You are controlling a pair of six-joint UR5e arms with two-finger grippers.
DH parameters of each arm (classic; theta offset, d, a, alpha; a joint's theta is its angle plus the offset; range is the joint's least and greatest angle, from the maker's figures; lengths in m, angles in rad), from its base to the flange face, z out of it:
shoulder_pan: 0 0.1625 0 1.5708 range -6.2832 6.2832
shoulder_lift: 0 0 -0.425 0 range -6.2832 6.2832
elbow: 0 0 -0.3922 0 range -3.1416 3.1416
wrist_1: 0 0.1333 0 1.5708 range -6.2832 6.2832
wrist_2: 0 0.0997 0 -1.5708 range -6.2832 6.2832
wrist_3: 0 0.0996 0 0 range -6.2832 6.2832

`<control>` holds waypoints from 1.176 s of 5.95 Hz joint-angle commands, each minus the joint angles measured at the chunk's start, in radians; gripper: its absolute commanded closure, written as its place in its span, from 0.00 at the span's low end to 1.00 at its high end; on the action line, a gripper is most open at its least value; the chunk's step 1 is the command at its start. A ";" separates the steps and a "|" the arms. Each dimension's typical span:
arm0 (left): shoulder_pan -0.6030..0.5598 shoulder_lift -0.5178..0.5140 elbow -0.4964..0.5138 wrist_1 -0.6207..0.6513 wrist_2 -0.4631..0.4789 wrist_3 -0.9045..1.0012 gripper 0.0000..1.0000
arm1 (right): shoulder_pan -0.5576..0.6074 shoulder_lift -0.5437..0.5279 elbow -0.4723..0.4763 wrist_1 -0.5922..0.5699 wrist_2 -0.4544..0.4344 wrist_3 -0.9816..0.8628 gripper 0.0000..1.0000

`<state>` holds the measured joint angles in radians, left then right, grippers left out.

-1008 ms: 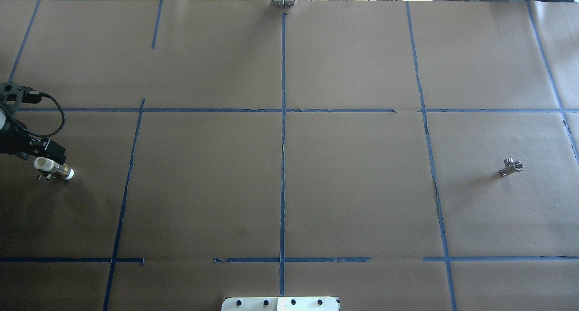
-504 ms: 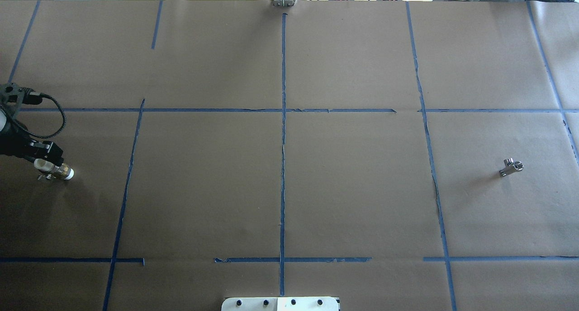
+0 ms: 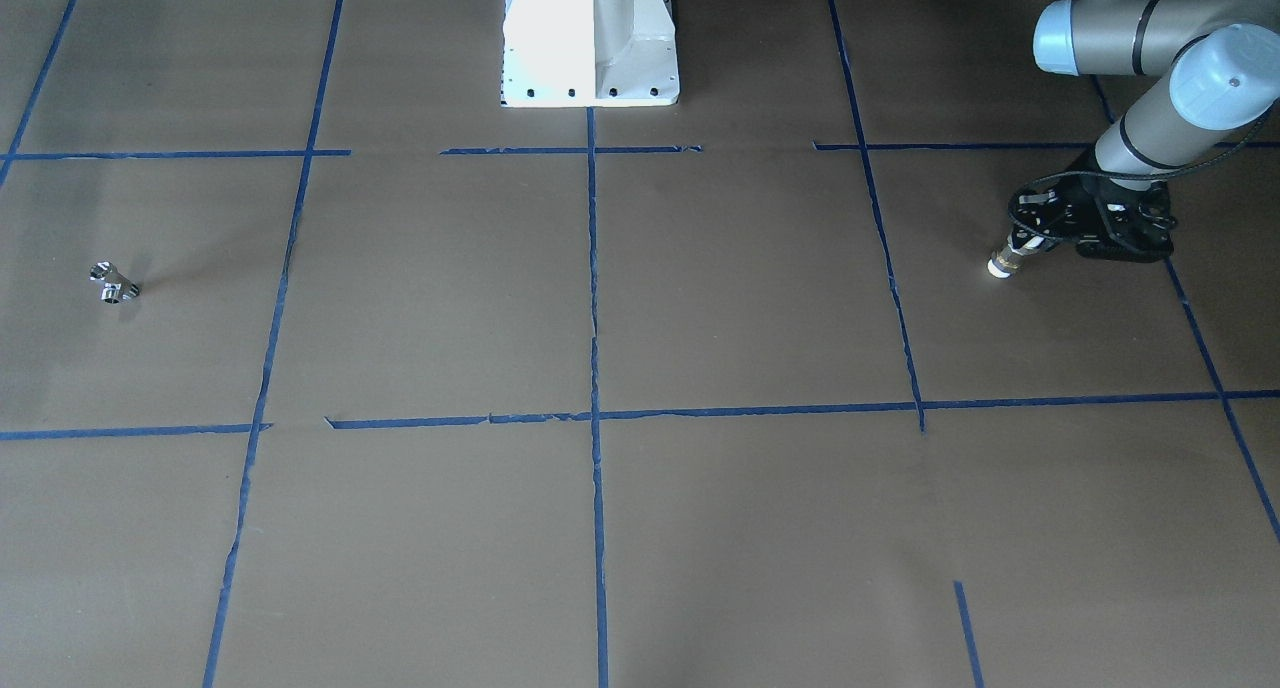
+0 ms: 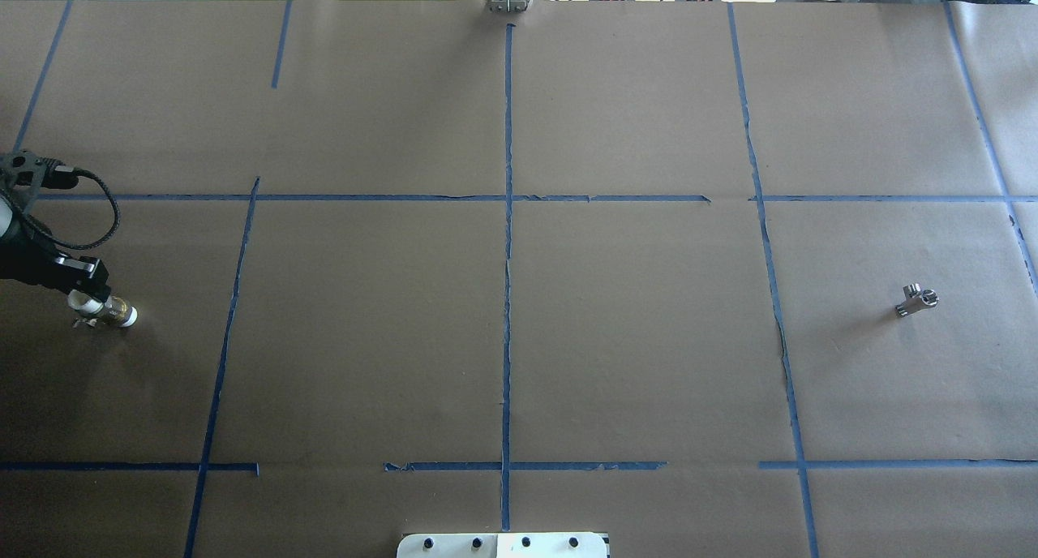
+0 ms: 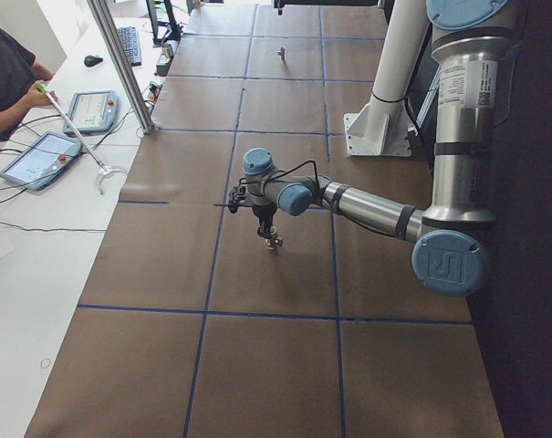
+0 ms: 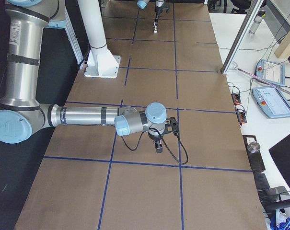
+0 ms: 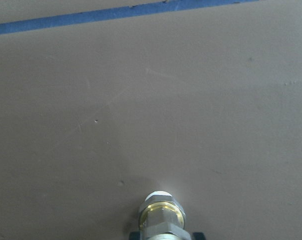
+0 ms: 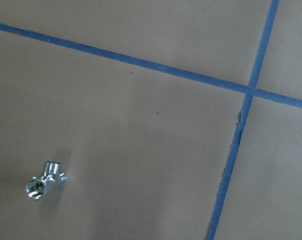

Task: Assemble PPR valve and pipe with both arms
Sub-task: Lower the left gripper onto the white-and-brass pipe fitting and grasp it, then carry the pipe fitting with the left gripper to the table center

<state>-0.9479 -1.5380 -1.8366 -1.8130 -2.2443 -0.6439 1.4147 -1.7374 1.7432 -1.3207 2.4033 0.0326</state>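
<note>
A white-and-brass PPR pipe fitting (image 4: 113, 310) stands nearly upright at the table's far left. My left gripper (image 4: 85, 293) points down over its upper end and is shut on it. The fitting's lower white end pokes out below the fingers in the front view (image 3: 1003, 262) and in the left wrist view (image 7: 163, 217). A small silver valve (image 4: 916, 300) lies alone at the far right, and also shows in the right wrist view (image 8: 43, 181). My right gripper (image 6: 158, 150) hovers above the table. It shows only in the side views, so I cannot tell its state.
Brown paper with blue tape lines (image 4: 507, 217) covers the table. The white robot base (image 3: 590, 38) stands at the near middle edge. Operators' tablets (image 5: 43, 155) and an aluminium post (image 5: 120, 64) sit along the far side.
My left gripper has moved a little left and down over the fitting's upper white end, which is still largely in view. The fitting has shifted slightly. The silver valve has not moved.
</note>
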 commanded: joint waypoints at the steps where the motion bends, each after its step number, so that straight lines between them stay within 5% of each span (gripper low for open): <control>1: -0.003 -0.001 -0.006 0.000 -0.028 0.000 1.00 | -0.003 0.001 0.001 0.000 0.000 0.012 0.00; 4: 0.003 -0.020 -0.074 0.003 -0.023 -0.035 1.00 | -0.003 0.002 0.001 0.000 0.002 0.013 0.00; 7: 0.142 -0.244 -0.079 0.024 -0.015 -0.274 1.00 | -0.003 0.002 -0.001 0.005 0.011 0.013 0.00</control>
<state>-0.8755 -1.6984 -1.9170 -1.7999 -2.2624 -0.8165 1.4113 -1.7356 1.7439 -1.3167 2.4120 0.0460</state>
